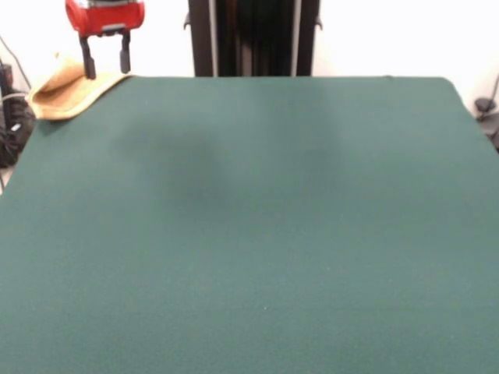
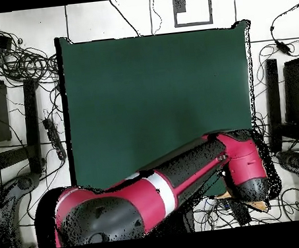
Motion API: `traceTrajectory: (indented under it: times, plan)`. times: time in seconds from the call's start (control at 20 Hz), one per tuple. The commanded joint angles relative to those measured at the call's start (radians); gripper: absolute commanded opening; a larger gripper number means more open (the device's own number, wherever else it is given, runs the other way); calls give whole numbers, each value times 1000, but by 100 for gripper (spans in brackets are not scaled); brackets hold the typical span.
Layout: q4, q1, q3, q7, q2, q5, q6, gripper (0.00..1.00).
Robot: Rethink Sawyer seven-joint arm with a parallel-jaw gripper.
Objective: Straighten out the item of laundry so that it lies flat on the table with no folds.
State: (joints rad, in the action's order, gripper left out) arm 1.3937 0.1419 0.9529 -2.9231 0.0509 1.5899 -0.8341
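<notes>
Towel bunched at the table's corner, gripper above it with fingers spread.

You have the gripper (image 1: 105, 56) hanging with its two dark fingers (image 1: 88, 61) apart and nothing between them. The towel (image 1: 66, 92) lies just below and outward of the fingertips, on the corner of the table (image 1: 257, 234). It is folded over on itself, one raised fold standing behind the outer finger. Its long axis runs diagonally, from the inner fingertip out toward the table edge, and part of it overhangs that edge. In the overhead view the arm (image 2: 184, 172) hides nearly all of it; only a tan sliver shows under the wrist. The green cloth ahead of the fingers is bare and smooth. Cables (image 2: 20, 63) litter the floor around the table.
</notes>
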Motion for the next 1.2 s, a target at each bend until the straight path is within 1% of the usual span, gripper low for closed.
traceTrajectory:
  times: [0.05,0.45,0.55,0.75,0.9,1.05,1.2]
  plan:
    - [-124,72,-100,-403,92,-23,88,100]
    - [-157,107,-62,-464,162,-15,110,100]
    - [-168,121,-42,-489,196,-5,121,100]
    - [-186,132,-33,-508,219,-18,140,100]
    - [-194,131,-26,-504,220,-26,145,100]
    - [-190,98,-28,-448,200,-32,137,100]
    - [-189,90,-27,-437,202,-31,134,100]
